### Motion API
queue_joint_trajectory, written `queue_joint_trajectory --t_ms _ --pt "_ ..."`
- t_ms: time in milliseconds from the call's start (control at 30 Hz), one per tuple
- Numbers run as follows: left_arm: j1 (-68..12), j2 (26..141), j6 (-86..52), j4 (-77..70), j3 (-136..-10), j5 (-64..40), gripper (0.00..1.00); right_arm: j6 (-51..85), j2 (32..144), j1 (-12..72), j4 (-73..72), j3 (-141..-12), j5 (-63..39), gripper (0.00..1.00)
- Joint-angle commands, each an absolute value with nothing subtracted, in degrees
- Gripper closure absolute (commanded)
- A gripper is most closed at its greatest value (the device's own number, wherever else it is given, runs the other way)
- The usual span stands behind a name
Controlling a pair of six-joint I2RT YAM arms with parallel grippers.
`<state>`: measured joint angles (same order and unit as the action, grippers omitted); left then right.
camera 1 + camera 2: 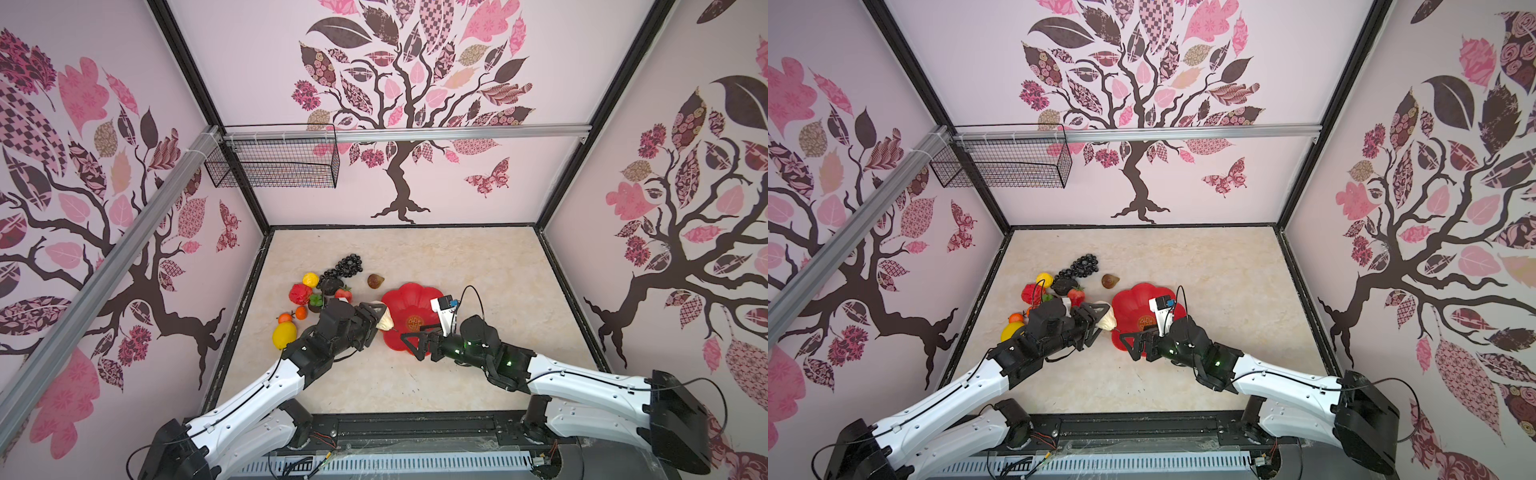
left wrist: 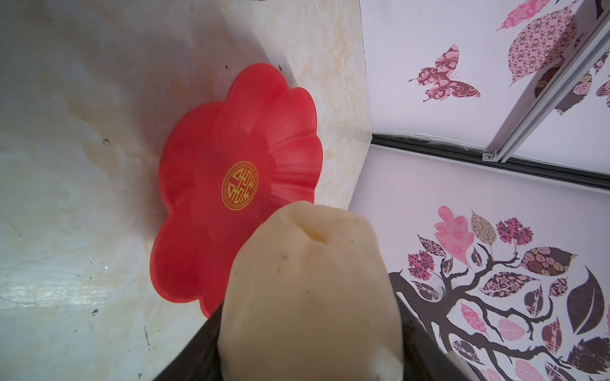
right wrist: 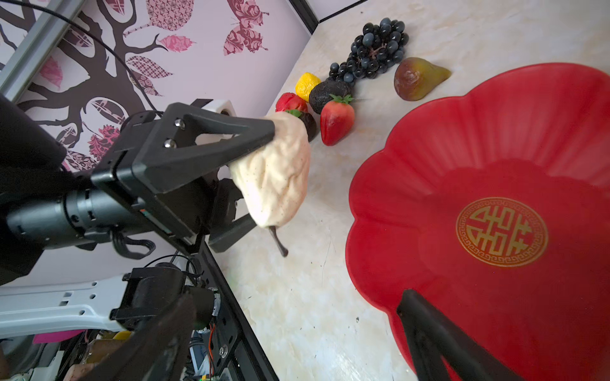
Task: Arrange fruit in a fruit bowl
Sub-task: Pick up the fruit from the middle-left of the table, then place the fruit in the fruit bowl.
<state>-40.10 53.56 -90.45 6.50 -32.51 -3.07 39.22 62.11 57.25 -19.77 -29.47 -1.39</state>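
The cream pear (image 3: 280, 165) is clamped between the jaws of the left gripper (image 1: 379, 320) and is held just beside the red fruit bowl (image 1: 399, 303). The right gripper (image 1: 409, 345) is spread wide over the bowl's near rim.

Most fruit (image 1: 330, 286) lies on the table (image 1: 478, 270), left of the fruit bowl (image 1: 399, 303).

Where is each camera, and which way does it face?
Both top views: overhead behind the arms, looking down on table, fruit, left arm, right arm.
Left wrist: on left arm, facing red bowl past the held pear; fingers barely show.
Right wrist: on right arm, facing left gripper holding pear; own fingers foreground.
Wrist views share pear and bowl.
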Motion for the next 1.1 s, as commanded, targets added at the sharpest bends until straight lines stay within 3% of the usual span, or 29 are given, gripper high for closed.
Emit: queue_joint_trajectory --t_ms 0,367,1067 --pt "-41.9 54.0 -94.3 2.8 -30.8 -0.2 0.38 38.6 64.2 58.5 -24.5 -30.5 2.0 0.0" --pt "-47.0 57.5 -98.3 -3.2 -30.6 1.5 0.38 36.2 70.7 59.7 -30.9 -31.7 5.1 0.04" --pt "-50.5 59.2 -99.8 -4.3 -30.5 1.5 0.37 32.4 74.9 59.8 -32.7 -34.6 8.6 0.26"
